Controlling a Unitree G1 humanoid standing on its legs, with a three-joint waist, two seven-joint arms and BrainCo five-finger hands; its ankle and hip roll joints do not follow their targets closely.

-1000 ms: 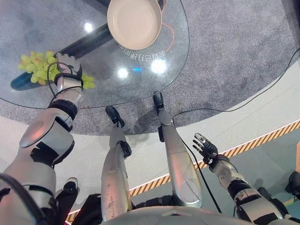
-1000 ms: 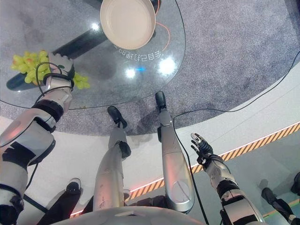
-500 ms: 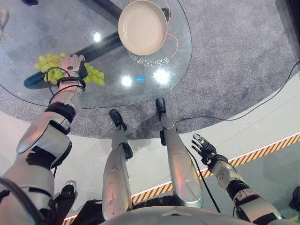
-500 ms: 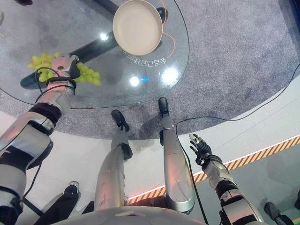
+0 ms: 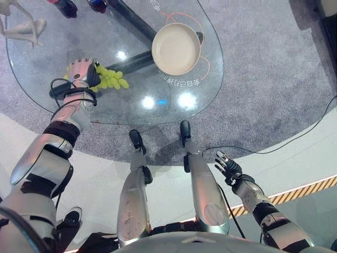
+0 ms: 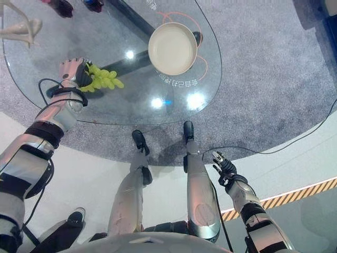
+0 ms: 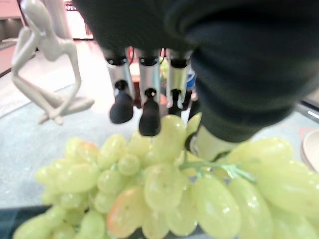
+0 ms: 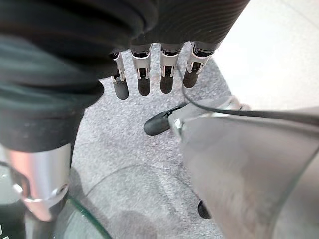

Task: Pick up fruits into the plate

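Note:
A bunch of green grapes [image 5: 110, 79] is held up over the left of the round glass table [image 5: 174, 95]. My left hand [image 5: 79, 71] is shut on the bunch's middle. In the left wrist view its fingers [image 7: 148, 107] curl over the top of the grapes [image 7: 164, 189] and the thumb presses in behind them. Part of the bunch sticks out towards the empty beige plate [image 5: 176, 48], which stands further right and a little farther back. My right hand [image 5: 229, 166] hangs low beside my right leg, away from the table, with its fingers [image 8: 152, 79] straight and holding nothing.
A white figurine [image 5: 21, 23] sits at the table's far left, beyond the grapes. Two dark objects [image 5: 79, 5] show at the far edge. A dark bar [image 5: 134, 23] runs under the glass. Grey carpet [image 5: 263, 79] surrounds the table.
The camera has tilted, so the whole scene sits lower and further right. My left hand has lifted the grapes, which now stick out mostly on the plate side. The right hand has moved a little.

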